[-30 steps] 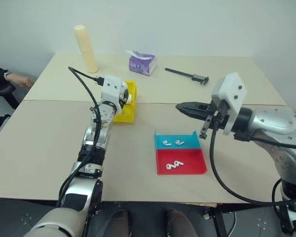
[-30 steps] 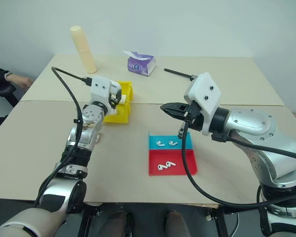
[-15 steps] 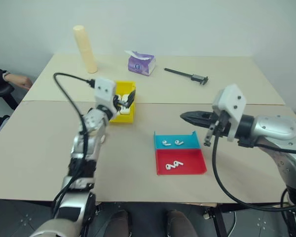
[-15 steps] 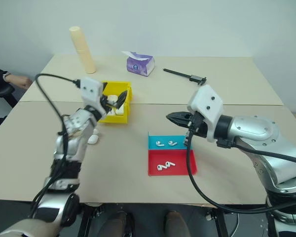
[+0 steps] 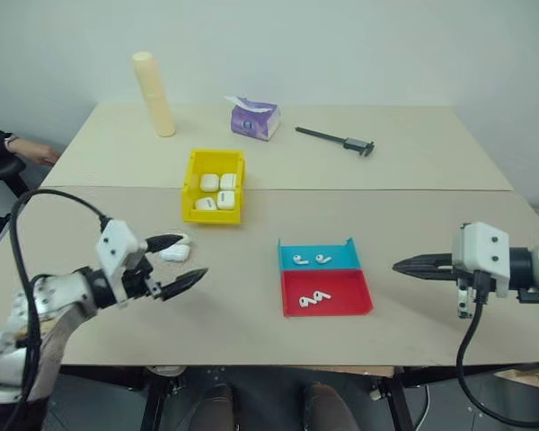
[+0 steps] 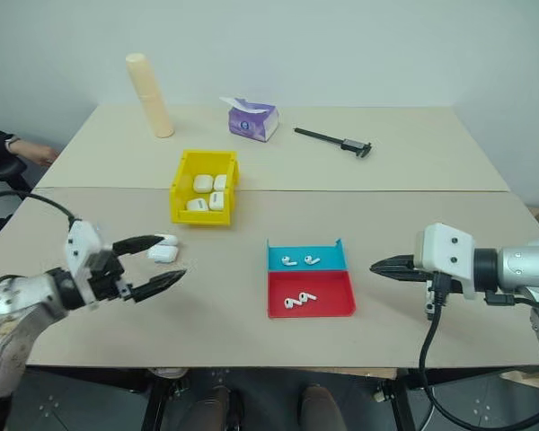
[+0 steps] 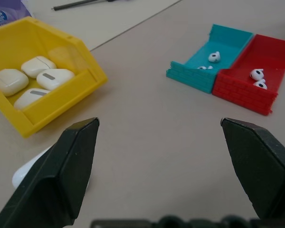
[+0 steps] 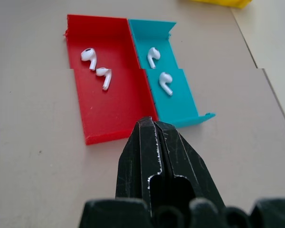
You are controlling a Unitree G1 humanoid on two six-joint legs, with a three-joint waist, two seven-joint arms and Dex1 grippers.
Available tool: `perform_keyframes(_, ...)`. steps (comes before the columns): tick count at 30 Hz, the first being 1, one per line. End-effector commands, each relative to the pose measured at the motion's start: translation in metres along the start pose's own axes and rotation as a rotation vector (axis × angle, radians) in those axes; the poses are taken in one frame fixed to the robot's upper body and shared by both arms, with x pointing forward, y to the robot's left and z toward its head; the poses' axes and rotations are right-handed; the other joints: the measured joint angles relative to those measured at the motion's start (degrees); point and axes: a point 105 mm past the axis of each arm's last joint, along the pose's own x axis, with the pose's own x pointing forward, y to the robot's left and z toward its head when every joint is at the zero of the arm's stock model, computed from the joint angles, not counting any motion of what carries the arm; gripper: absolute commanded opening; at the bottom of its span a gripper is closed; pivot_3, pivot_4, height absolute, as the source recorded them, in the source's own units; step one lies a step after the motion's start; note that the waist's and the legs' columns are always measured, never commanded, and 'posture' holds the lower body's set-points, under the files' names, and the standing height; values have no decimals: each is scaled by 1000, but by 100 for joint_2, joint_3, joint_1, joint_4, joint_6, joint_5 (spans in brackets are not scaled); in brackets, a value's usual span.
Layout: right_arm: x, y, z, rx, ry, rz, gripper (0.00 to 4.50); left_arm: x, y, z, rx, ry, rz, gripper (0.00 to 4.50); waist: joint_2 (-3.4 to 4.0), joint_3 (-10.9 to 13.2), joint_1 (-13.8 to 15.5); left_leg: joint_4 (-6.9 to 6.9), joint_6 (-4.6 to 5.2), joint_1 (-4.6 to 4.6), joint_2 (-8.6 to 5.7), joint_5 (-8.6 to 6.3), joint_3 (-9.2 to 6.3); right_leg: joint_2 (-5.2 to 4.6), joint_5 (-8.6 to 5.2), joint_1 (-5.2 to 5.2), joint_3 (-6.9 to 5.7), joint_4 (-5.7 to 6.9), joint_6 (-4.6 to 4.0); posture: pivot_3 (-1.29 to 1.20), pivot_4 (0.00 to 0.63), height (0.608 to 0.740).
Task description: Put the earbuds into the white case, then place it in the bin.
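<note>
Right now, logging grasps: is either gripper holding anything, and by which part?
Nothing is held. The left gripper is open and empty; the right gripper is shut on nothing.

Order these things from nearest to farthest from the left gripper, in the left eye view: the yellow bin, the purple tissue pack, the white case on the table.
From the left gripper:
1. White case, on the table right beside it.
2. Yellow bin, farther back, holding four cases.
3. Purple tissue pack, at the table's far side.
</note>
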Motion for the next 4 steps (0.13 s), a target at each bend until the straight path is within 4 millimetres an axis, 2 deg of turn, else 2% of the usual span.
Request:
perform_keyframes(1,-7,2,2,-64,0,34,0,-10,-9,17,60,-48,-30,4441,0,0,8,-1,0,-1,0,0,0,0,0,-1,-1,-1,-1,0,150,740)
perform_keyframes(4,-6,3,3,-85,-16,48,0,-11,-10,16,55,-49,-17,4441,0,0,27,-1,1,-2,-1,-1,-1,-1,-2,0,-2,-1,-2,0,150,740)
